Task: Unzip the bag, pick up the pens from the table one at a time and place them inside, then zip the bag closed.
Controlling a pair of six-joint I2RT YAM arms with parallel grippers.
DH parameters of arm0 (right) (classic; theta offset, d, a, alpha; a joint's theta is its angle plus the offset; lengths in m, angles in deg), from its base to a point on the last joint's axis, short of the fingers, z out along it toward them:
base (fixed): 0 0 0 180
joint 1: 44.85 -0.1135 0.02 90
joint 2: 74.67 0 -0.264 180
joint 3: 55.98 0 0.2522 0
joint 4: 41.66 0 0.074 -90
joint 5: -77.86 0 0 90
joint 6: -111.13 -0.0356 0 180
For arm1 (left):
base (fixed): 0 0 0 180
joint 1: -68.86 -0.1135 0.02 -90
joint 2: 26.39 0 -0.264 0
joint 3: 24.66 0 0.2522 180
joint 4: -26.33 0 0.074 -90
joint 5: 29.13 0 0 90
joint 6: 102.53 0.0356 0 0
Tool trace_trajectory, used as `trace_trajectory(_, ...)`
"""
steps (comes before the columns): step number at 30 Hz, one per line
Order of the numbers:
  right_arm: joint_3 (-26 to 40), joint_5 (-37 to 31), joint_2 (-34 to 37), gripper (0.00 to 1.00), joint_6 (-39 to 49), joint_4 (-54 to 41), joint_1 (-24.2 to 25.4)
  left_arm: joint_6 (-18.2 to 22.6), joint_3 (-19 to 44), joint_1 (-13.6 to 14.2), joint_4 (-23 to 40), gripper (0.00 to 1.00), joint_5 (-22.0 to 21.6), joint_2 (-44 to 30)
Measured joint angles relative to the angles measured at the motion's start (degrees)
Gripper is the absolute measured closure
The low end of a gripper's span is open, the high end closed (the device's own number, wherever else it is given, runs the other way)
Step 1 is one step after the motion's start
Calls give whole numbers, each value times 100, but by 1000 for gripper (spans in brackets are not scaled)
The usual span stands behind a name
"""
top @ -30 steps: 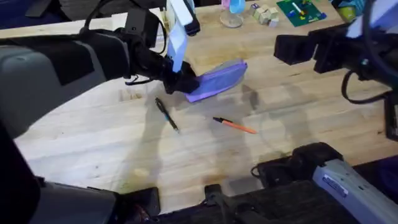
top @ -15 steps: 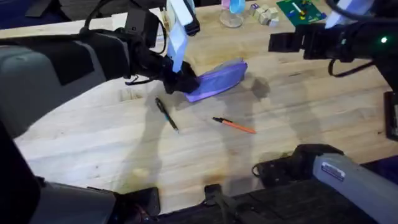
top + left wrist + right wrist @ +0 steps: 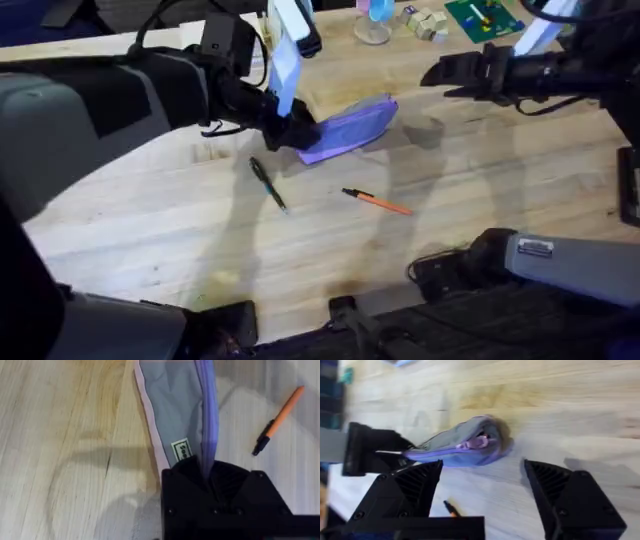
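The left pincer [image 3: 290, 130] clamps one end of the bag [image 3: 350, 127], lifting it off the worktop [image 3: 200, 250]. The right pincer [image 3: 482, 490] hangs wide above the bag's zip pull [image 3: 480, 441], the spot to grip; the soft, light cloth would likely sag.

place: lab/workshop bench | evidence: butcher-block table [image 3: 480, 190], green toy-brick baseplate [image 3: 484, 17], small wooden blocks [image 3: 426, 22]

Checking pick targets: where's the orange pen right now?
In the overhead view the orange pen lies flat on the table near the middle, just in front of the purple bag and right of the black pen, untouched.
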Motion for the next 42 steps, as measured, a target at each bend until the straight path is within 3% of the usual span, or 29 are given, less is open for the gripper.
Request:
trace_trajectory(5,2,480,538,6,164,3,-2,0,0,0,0,958,0,0)
trace_trajectory(15,2,753,1257,6,290,183,-26,0,0,0,0,958,0,0)
trace_trajectory(22,11,860,1689,6,299,578,-411,0,0,0,0,958,0,0)
trace_trajectory(36,24,897,1800,6,159,1221,-1155,0,0,0,-2,958,0,0)
trace_trajectory(42,26,1160,1800,6,-56,1314,-1224,0,0,0,0,958,0,0)
